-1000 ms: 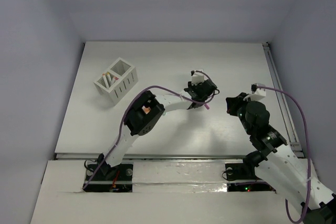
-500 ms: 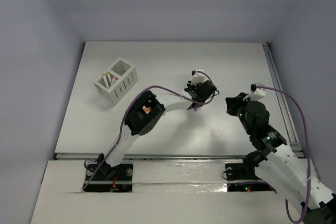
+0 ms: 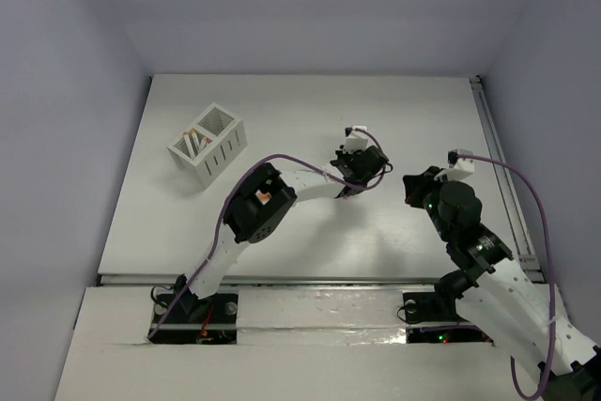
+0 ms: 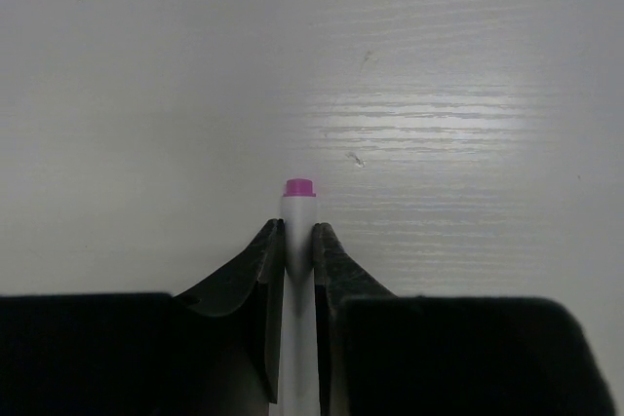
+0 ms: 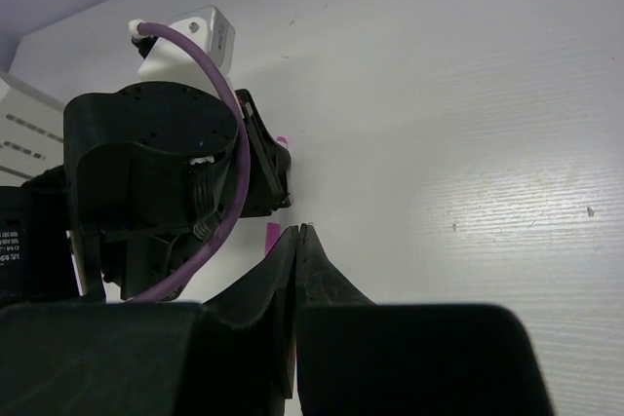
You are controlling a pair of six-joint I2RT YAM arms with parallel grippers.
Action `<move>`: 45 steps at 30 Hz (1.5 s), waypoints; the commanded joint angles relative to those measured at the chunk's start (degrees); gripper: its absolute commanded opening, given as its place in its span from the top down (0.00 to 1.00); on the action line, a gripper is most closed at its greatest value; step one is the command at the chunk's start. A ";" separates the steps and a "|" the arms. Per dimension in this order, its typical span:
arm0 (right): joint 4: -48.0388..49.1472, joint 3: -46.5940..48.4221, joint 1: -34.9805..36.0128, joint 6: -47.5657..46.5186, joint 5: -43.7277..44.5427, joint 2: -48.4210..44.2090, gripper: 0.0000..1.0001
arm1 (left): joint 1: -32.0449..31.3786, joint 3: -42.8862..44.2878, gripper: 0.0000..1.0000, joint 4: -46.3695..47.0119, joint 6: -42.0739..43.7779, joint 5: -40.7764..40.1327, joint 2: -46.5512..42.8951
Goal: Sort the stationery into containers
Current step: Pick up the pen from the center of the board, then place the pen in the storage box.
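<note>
overhead camera: two arms reach over a white tabletop (image 3: pixel 423 110). the left gripper (image 3: pixel 351 187) points down near the middle of the surface, and the pen it works on is all but hidden beneath it. the right gripper (image 3: pixel 411 185) hangs just beside it to the right, apart from it. the white two-compartment box (image 3: pixel 223 155) sits well apart at the far left, with thin pens (image 3: pixel 192 144) leaning in its left-hand compartment.

left wrist camera: the left gripper (image 4: pixel 298 241) is drawn in narrow, both fingers (image 4: pixel 265 260) pressed against the white barrel of a magenta-capped pen (image 4: pixel 299 204). the capped end pokes out past the fingertips, pointing away from the camera. whether the pen rests on the tabletop (image 4: pixel 439 94) or hangs above it cannot be told.

right wrist camera: the right gripper (image 5: pixel 296 236) has its jaws pressed together with nothing between them. just ahead stands the black wrist of the left arm (image 5: pixel 156 172), looped by a purple cable (image 5: pixel 229 114). two magenta slivers of the pen (image 5: pixel 272 237) show beneath that wrist. a corner of the slotted box (image 5: pixel 24 119) shows at the left edge.
</note>
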 commanded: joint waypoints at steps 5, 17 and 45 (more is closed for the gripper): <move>2.13 -0.39 -0.48 -0.52 -0.85 -0.91 1.00 | -0.08 -4.92 1.00 5.57 4.49 -1.43 -10.97; 1.61 -0.39 -0.48 -0.78 -1.20 -1.18 1.00 | 20.88 -15.28 1.00 8.03 12.39 -1.78 -36.19; 3.10 -0.91 -0.48 -0.69 -2.96 -0.83 1.00 | 46.85 -37.36 1.00 32.28 32.52 -15.40 -45.17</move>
